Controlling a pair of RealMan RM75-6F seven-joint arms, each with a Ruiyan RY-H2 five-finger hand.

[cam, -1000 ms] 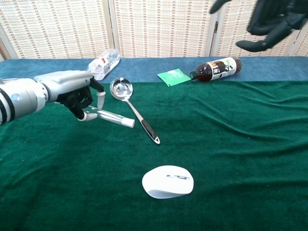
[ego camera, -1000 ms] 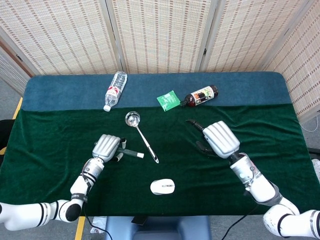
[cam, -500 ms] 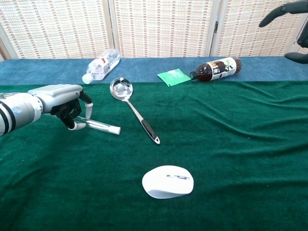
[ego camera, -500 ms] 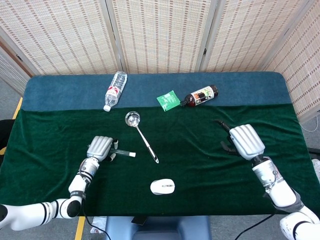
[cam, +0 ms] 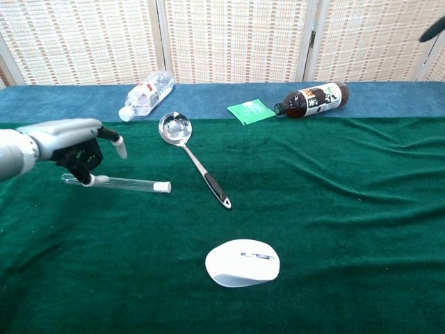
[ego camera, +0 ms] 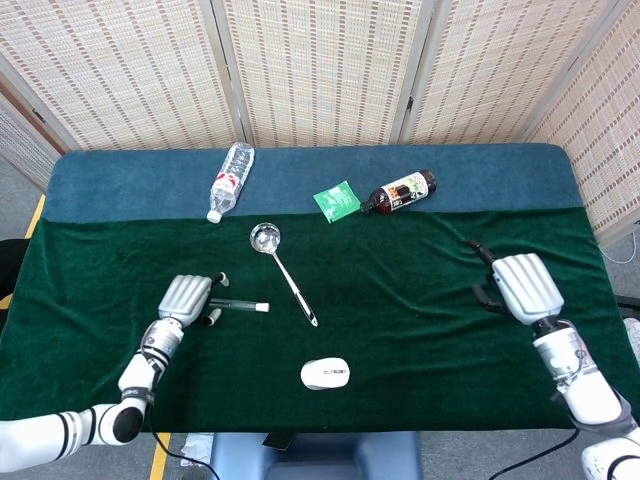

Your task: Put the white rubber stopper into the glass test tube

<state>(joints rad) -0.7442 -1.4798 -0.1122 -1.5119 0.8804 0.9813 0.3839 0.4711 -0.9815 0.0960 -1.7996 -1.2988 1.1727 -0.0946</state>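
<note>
Glass test tube (cam: 115,183), white rubber stopper (cam: 163,186) seemingly in, lies beside spread left hand (cam: 76,142); right hand (ego camera: 520,287) empty, fingers apart

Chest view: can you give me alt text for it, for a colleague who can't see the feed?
A glass test tube with a white rubber stopper in its end lies on green cloth, the left robot hand above its other end with fingers apart. Nearby are a ladle and a white mouse; a water bottle, green packet and dark bottle lie behind.
</note>
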